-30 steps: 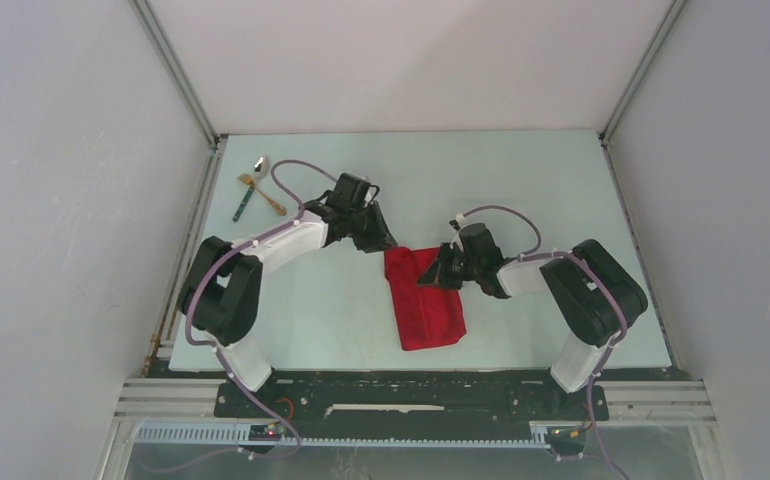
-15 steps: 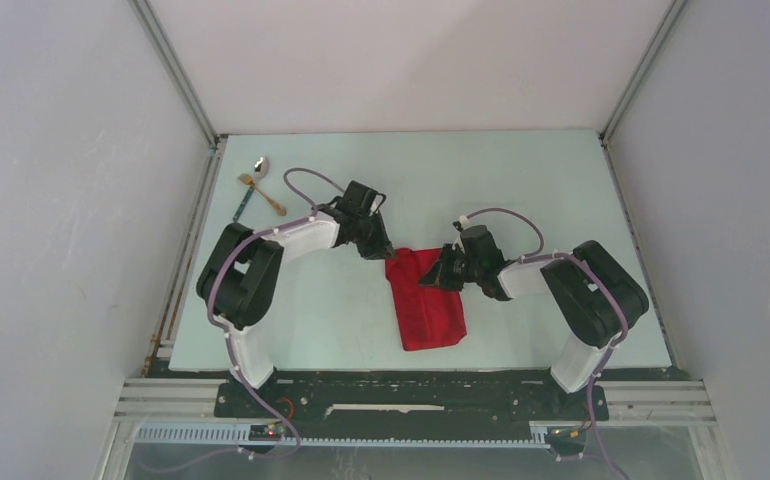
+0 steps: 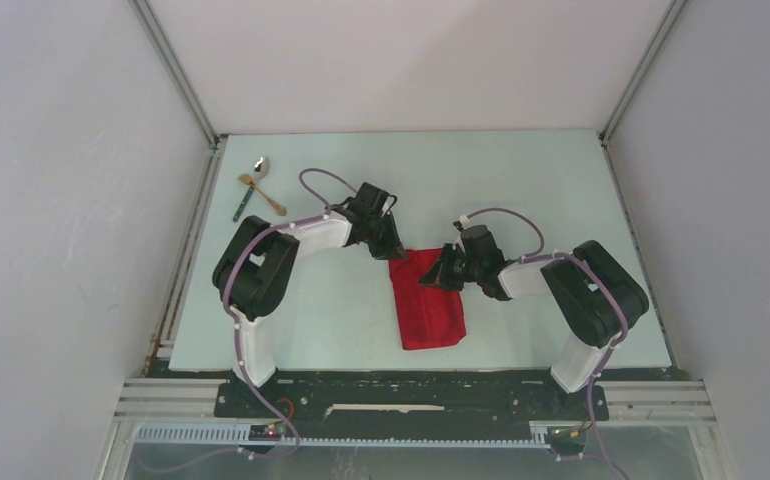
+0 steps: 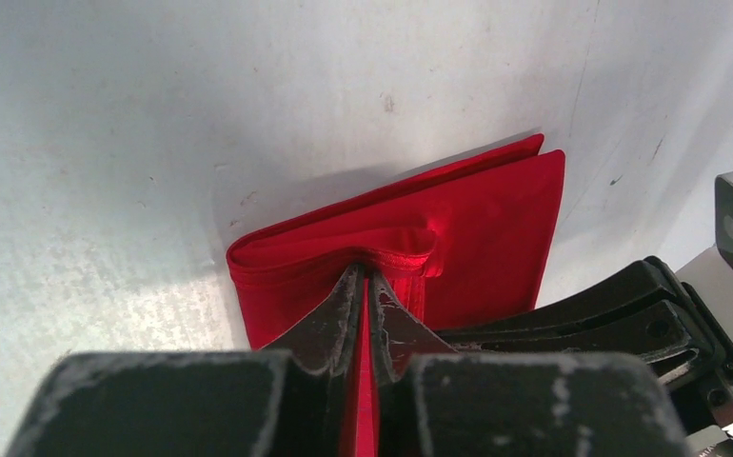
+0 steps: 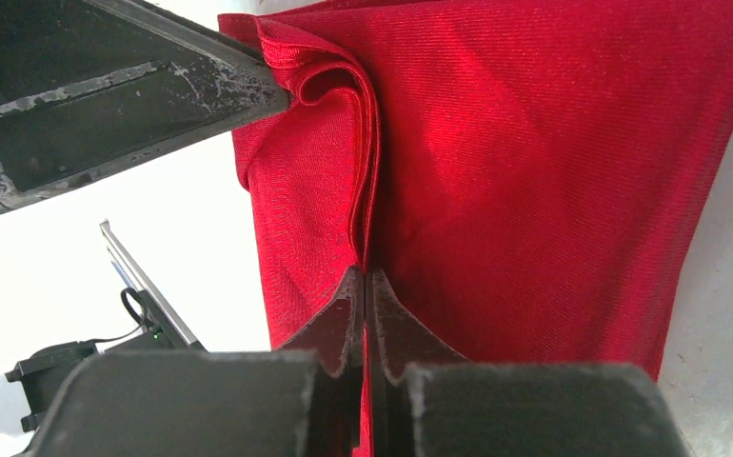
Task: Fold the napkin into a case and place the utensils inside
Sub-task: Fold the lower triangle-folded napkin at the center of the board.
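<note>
On the counter [image 3: 521, 190], your left end effector [image 4: 363, 278] and right end effector [image 5: 365, 276] clamp the napkin [image 3: 431, 315]. Lift both evenly.

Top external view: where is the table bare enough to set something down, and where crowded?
Free: the far strip of the table behind both arms, and the near patch left of the napkin. Crowded: the utensils far left; left gripper and right gripper on the napkin.
</note>
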Controlling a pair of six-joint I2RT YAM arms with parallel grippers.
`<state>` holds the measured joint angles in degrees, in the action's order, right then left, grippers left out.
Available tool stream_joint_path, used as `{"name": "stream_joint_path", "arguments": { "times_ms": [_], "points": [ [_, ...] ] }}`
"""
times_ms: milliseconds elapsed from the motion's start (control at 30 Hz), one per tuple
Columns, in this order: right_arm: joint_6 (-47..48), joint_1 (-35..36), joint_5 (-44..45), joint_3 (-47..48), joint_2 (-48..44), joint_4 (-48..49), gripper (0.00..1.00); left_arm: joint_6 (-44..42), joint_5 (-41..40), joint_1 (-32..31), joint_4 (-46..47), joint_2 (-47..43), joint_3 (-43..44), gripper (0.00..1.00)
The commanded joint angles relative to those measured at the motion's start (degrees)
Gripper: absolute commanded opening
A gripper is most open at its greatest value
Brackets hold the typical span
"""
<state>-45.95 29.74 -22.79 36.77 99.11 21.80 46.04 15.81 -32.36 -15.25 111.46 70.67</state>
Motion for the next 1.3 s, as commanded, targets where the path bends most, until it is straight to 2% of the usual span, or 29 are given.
{"name": "stream_joint_path", "arguments": {
  "times_ms": [0, 100, 167, 367, 500, 533, 600, 733, 900, 1033, 1267],
  "points": [
    [1.23, 0.06, 0.76, -0.41, -1.73, 0.89, 0.00, -0.07, 1.27, -0.25, 1.60, 0.84, 1.93, 0.09],
    [1.91, 0.11, 0.36, -0.39, -2.37, 0.30, 0.04, 0.09, 1.76, -0.30, 1.99, 1.63, 1.90, 0.09],
    [2.83, 0.22, 0.55, -0.43, -3.47, -0.77, 0.11, 0.06, 1.75, -0.33, 2.15, 1.89, 1.79, 0.09],
    [11.67, 2.48, 4.74, 2.71, -10.61, -14.68, 0.42, -0.23, 1.78, -0.32, 2.30, 2.71, 1.79, 0.09],
    [17.80, 4.83, 8.34, 4.14, -16.18, -21.28, 0.59, -0.47, 2.15, -0.33, 2.33, 2.65, 1.58, 0.09],
    [18.61, 5.23, 7.23, 4.18, -17.07, -20.84, 0.62, -0.51, 2.26, -0.32, 2.33, 2.58, 1.45, 0.08],
    [18.51, 4.39, -1.95, 3.91, -15.25, -15.56, 0.68, -0.75, 2.53, -0.30, 2.35, 2.44, 1.25, 0.08],
    [11.99, 1.63, -18.13, 5.83, -5.32, 0.26, 0.65, -1.30, 3.16, -0.30, 2.37, 2.45, 1.01, 0.08],
    [3.90, -3.22, -28.08, 10.72, 6.22, 12.68, 0.40, -1.46, 3.91, -0.33, 2.79, 2.67, 0.43, 0.08],
    [-0.11, -6.89, -30.03, 12.38, 11.19, 16.32, 0.24, -1.74, 4.04, -0.24, 2.60, 2.70, 0.43, 0.08],
    [-1.86, -8.56, -26.99, 14.51, 15.65, 15.12, 0.18, -1.64, 4.36, -0.21, 2.59, 2.76, 0.94, 0.08]
  ]
}}
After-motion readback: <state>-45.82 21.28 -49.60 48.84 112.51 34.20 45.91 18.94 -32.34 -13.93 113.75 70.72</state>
